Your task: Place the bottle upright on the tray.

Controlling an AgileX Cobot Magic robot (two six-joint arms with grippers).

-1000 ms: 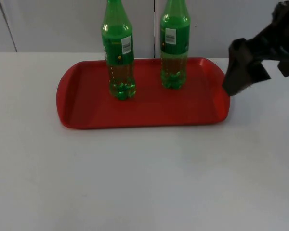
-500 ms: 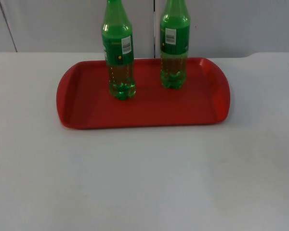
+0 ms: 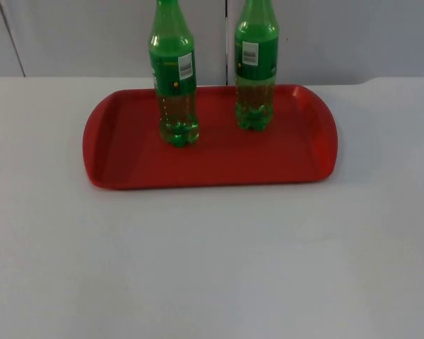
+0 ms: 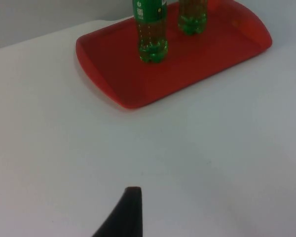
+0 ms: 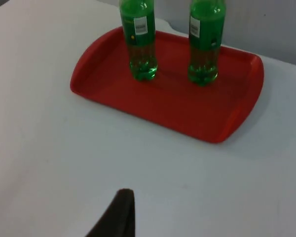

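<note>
Two green bottles stand upright on the red tray (image 3: 127, 162) at the back of the table, one to the left (image 3: 174, 78) and one to the right (image 3: 256, 70). Nothing holds either bottle. My left gripper (image 4: 123, 217) hangs over bare table well back from the tray (image 4: 118, 74), looking at both bottles (image 4: 151, 34) (image 4: 192, 17). My right gripper (image 5: 117, 215) is likewise far from the tray (image 5: 187, 113) and its bottles (image 5: 139, 44) (image 5: 205, 44).
The white table (image 3: 212, 268) stretches wide in front of the tray. The grey partition wall (image 3: 78, 35) rises right behind the tray's far rim.
The right arm, which was beside the tray's right end a second ago, has pulled away to the right and left the top view. The bottles and tray have not moved.
</note>
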